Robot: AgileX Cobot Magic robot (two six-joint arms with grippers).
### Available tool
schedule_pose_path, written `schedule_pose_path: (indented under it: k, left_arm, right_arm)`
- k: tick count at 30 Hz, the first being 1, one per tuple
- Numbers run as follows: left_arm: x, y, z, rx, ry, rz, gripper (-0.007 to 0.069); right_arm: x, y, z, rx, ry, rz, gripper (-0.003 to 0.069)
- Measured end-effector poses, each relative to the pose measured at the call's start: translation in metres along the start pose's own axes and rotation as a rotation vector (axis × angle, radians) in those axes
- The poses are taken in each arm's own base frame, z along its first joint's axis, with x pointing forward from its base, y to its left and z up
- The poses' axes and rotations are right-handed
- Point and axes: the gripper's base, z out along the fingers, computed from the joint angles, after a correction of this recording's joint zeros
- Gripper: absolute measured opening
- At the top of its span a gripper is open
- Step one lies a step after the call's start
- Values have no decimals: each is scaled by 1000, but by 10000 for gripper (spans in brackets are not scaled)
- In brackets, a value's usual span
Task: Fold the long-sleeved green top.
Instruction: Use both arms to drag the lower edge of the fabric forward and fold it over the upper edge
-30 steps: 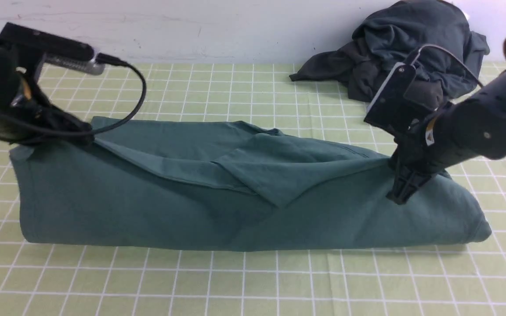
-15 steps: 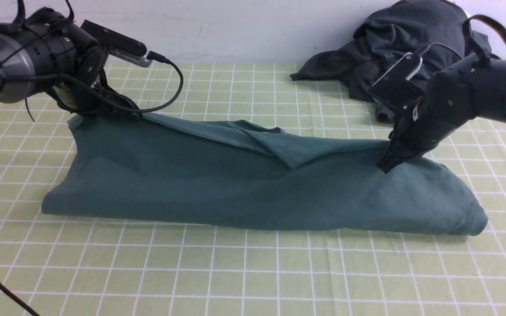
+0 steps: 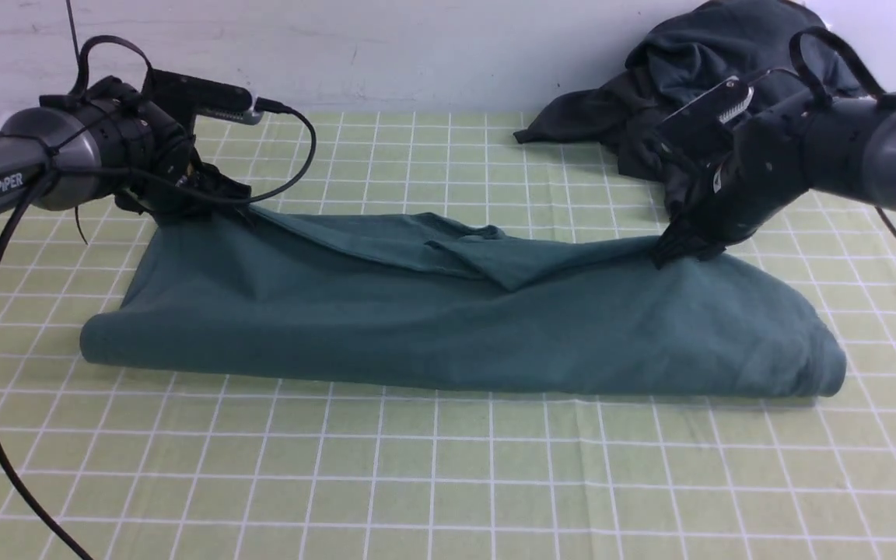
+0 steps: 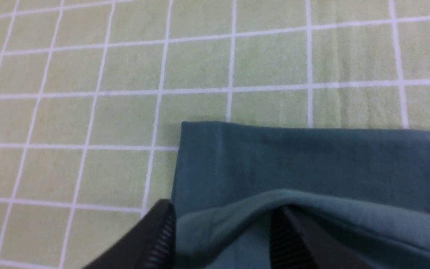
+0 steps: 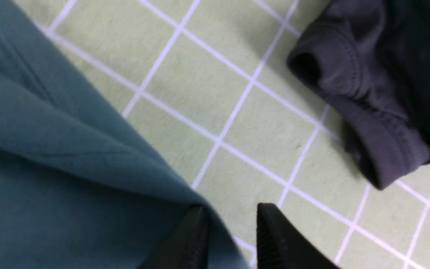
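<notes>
The green long-sleeved top [image 3: 456, 327] lies folded in a long band across the checked cloth, its folded edge toward me. My left gripper [image 3: 218, 208] sits low at the band's far left corner. In the left wrist view the left gripper [image 4: 222, 231] is open, and a loose ridge of the top [image 4: 312, 160] lies between the spread fingers [image 4: 162, 231]. My right gripper [image 3: 677, 253] rests at the far right edge. In the right wrist view the right gripper [image 5: 233, 231] is open, with the top's edge [image 5: 50, 149] draped over one finger [image 5: 196, 235] and bare cloth showing in the gap.
A heap of dark charcoal garments [image 3: 728, 70] lies at the back right against the wall, just behind my right arm. A grey cuff of it [image 5: 368, 104] shows close to the right gripper. The green checked tablecloth [image 3: 448, 482] stretches in front of the top.
Both arms carried the top's upper edge away from me and down onto the cloth, so the band lies flatter. Both grippers, shut on the fabric before, have opened.
</notes>
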Motion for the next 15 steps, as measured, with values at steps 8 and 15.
schedule_pose_path:
  k: [8, 15]
  left_arm:
    - [-26, 15, -61, -65, -20, 52, 241]
    - [-43, 36, -134, -94, -43, 71, 20]
  right_arm:
    - [-30, 23, -40, -87, -29, -23, 181]
    - [-23, 87, -4, -403, -26, -215, 1]
